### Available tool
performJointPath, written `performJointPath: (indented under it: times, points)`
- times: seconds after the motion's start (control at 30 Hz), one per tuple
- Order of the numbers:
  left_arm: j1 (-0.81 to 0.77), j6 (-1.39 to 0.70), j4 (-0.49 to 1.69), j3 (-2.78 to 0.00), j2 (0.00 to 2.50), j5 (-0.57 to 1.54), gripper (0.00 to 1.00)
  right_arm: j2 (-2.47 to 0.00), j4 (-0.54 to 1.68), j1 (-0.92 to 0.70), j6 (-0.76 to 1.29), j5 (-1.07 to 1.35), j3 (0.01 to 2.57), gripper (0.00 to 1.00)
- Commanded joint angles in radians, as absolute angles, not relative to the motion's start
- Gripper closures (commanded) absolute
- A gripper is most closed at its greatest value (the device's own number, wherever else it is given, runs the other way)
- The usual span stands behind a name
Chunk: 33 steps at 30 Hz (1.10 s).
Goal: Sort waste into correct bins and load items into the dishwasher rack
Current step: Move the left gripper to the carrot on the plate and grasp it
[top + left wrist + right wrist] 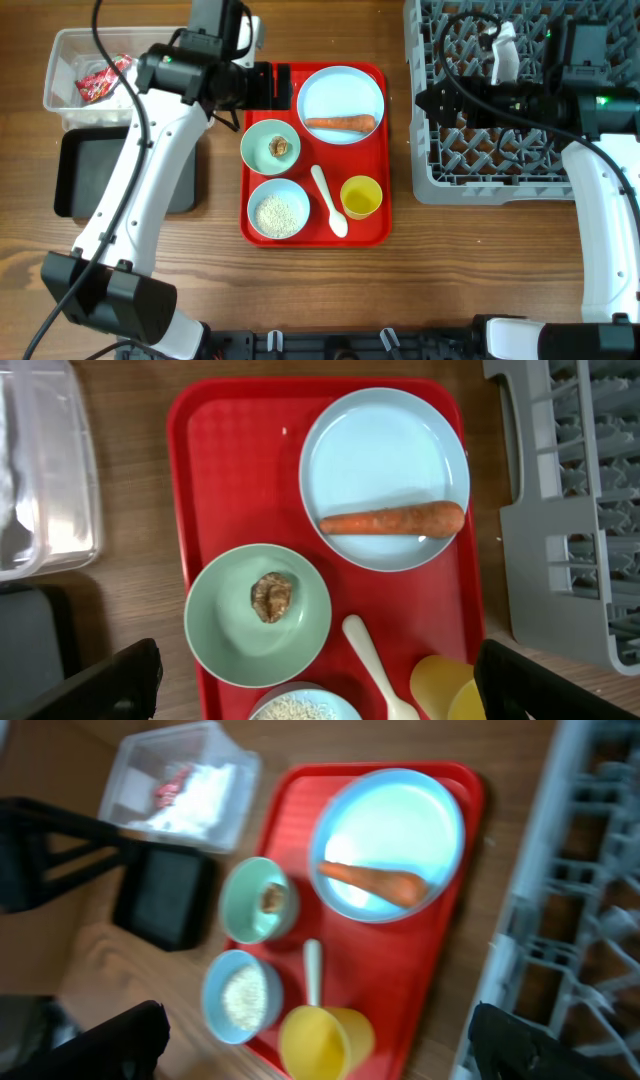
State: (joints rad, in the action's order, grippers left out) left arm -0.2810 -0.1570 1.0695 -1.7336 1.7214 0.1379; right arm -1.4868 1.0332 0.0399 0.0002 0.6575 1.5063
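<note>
Carrot (392,520) ahead of L end effector (320,695)

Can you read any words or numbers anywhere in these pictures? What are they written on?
Red snack wrapper in the clear tub: it has printing, but it is too small and blurred to read.
Nothing else shows words, numbers or signs: not the red tray, the plate, the green bowl, the blue bowl, the yellow cup, the spoon or the grey rack.
</note>
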Motion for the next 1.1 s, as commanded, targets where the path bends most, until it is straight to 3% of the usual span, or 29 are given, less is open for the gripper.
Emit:
performJointPath:
  times: [0.0,0.7,1.07]
  points:
    - [-0.307,-0.173,1.067,-1.732,1.769,0.148,0.00,-1.491,1.039,0.039,0.012,0.537,1.523,0.00]
    - [-0.347,-0.151,0.962,-1.732,1.913,0.138,0.00,-1.491,0.992,0.039,0.038,0.522,1.523,0.00]
    - [-0.397,0.204,0.710,-1.732,2.067,0.161,0.00,-1.491,1.018,0.039,0.038,0.515,1.523,0.00]
